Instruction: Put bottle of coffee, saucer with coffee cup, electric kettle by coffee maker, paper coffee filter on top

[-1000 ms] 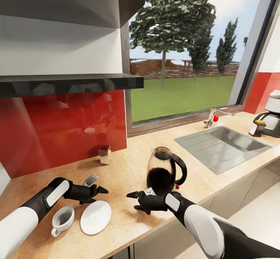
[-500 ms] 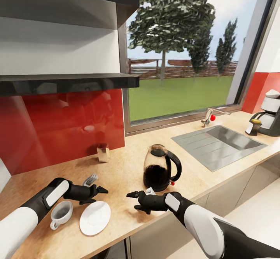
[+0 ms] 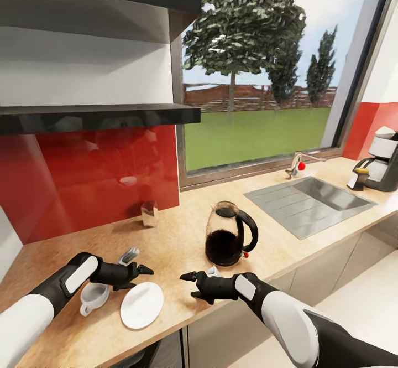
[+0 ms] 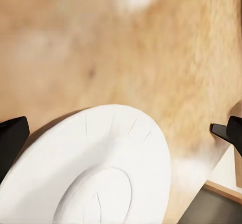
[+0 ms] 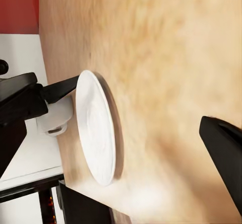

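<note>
Saucer (image 3: 142,305) lies just below left hand (image 3: 136,273).

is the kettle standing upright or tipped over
Upright. The electric kettle stands on its base on the countertop, lid on top and handle vertical at its side, behind the right tool.

Matt wood-look countertop (image 3: 177,246), glossy white saucer (image 3: 142,305), brushed-metal sink (image 3: 309,205)

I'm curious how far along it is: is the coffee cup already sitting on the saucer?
No: in the head view the coffee cup lies on the countertop beside the saucer, not on it.
</note>
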You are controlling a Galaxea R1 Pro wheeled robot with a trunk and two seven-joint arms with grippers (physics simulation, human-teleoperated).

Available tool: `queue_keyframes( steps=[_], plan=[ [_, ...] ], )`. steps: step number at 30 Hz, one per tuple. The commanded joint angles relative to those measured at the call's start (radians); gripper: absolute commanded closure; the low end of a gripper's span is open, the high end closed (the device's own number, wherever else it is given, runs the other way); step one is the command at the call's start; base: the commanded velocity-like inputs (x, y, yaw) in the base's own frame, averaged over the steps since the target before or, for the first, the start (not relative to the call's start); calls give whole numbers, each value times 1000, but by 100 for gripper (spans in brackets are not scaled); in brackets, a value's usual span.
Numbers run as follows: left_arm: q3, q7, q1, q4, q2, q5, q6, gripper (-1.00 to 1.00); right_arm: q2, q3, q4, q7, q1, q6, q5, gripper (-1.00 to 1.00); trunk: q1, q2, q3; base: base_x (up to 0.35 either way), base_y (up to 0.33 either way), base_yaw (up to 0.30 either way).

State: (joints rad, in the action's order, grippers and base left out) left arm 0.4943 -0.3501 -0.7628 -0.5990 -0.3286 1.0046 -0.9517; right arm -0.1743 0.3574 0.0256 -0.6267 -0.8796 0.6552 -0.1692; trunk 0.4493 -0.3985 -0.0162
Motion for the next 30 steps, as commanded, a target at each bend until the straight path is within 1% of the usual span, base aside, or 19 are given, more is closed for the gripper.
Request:
queue_keyframes(
  steps=[1, 12, 21, 26, 27, 28, 29, 30],
  plan=[
    [7, -7, -1, 0, -1, -17, 2, -100, 0, -21, 1, 5, 0, 6, 2, -100, 1, -2, -2, -1, 0, 0],
    [7, -6, -1, 1, -1, -17, -1, -100, 0, -21, 1, 5, 1, 6, 2, -100, 1, -2, -2, 0, 0, 0],
    [5, -7, 0, 2, -10, -17, -4, -100, 0, -21, 1, 4, 1, 6, 3, -100, 1, -2, -2, 0, 0, 0],
    [0, -12, -13, -11, -14, -11, -4, -100, 0, -21, 1, 4, 1, 6, 4, -100, 1, -2, -2, 0, 0, 0],
    [-9, -16, -20, -13, -13, -7, -3, -100, 0, -21, 1, 4, 1, 6, 4, -100, 1, -2, -2, 0, 0, 0],
    [-25, -19, -32, -14, -12, -3, -3, -100, 0, -21, 1, 4, 1, 6, 4, -100, 1, -2, -2, 0, 0, 0],
    [-81, -24, -74, -17, -4, 3, -3, -100, 0, -21, 1, 4, 1, 6, 4, -100, 1, -2, -2, 0, 0, 0],
    [-93, -25, -86, -19, -2, 3, -3, -100, 0, -21, 1, 4, 1, 6, 4, -100, 1, -2, -2, 0, 0, 0]
  ],
)
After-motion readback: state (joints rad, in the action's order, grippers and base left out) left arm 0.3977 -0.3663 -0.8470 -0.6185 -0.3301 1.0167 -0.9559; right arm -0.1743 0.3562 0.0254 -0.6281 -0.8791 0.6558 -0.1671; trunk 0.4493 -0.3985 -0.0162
